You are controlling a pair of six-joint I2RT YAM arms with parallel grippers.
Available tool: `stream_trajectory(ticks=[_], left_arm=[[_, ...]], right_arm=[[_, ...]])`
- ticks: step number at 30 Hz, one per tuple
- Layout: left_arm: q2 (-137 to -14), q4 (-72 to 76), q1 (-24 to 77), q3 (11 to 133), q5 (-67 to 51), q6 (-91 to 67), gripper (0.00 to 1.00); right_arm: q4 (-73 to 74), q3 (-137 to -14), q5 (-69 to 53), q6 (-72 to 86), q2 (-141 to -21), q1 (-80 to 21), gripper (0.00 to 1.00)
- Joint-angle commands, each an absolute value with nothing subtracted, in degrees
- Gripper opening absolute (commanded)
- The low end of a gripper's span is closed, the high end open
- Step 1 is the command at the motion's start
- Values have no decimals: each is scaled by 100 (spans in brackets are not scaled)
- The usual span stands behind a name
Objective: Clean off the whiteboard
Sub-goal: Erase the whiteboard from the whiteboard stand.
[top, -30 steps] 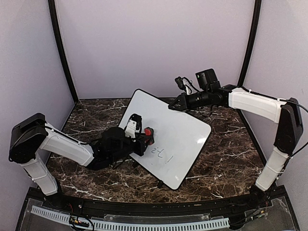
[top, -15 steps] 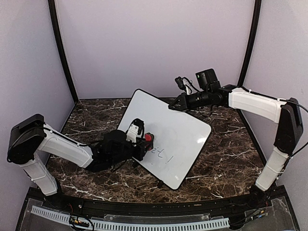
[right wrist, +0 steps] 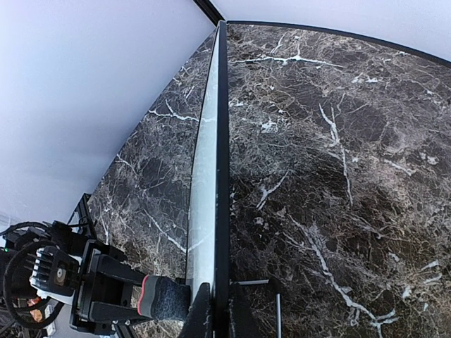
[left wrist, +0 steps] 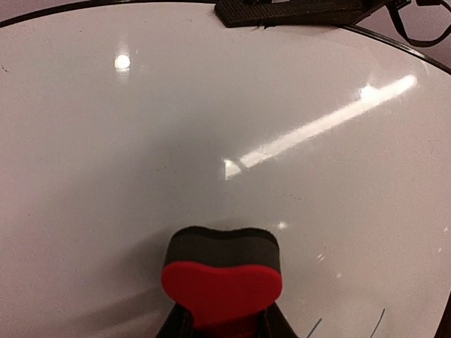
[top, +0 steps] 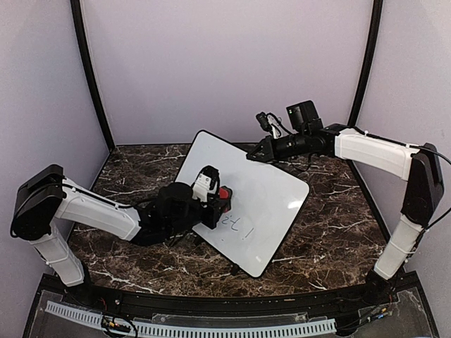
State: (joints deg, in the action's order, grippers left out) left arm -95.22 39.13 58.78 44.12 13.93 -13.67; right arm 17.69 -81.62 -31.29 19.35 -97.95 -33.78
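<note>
One red, dark-padded eraser (left wrist: 222,282) touches glossy whiteboard (left wrist: 211,105).

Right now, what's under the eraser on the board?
The eraser sits felt-down on the whiteboard; around it is clean white, with writing just beyond. Any ink beneath the felt is covered.

We found a dark brown, white-veined marble tabletop (top: 331,236) carrying a large, white, black-rimmed rectangular whiteboard (top: 271,186) across its middle.
</note>
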Motion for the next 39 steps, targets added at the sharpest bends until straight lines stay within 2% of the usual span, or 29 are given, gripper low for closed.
stream_trajectory(ticks=[1, 11, 23, 39], left_arm=[[-9811, 3041, 6108, 4019, 1481, -1452, 0], [-9798, 2791, 6254, 3851, 1655, -1696, 0], [-9726, 3085, 5904, 4397, 1546, -1506, 0], [-9625, 2603, 6101, 3710, 1396, -1996, 0]], right_arm=[[2128, -7864, -3320, 1520, -10181, -3691, 0], [2189, -7908, -3313, 1503, -10176, -3690, 0], [2200, -7934, -3340, 1502, -10215, -3682, 0], [2109, -7901, -3375, 1512, -10257, -3665, 0]])
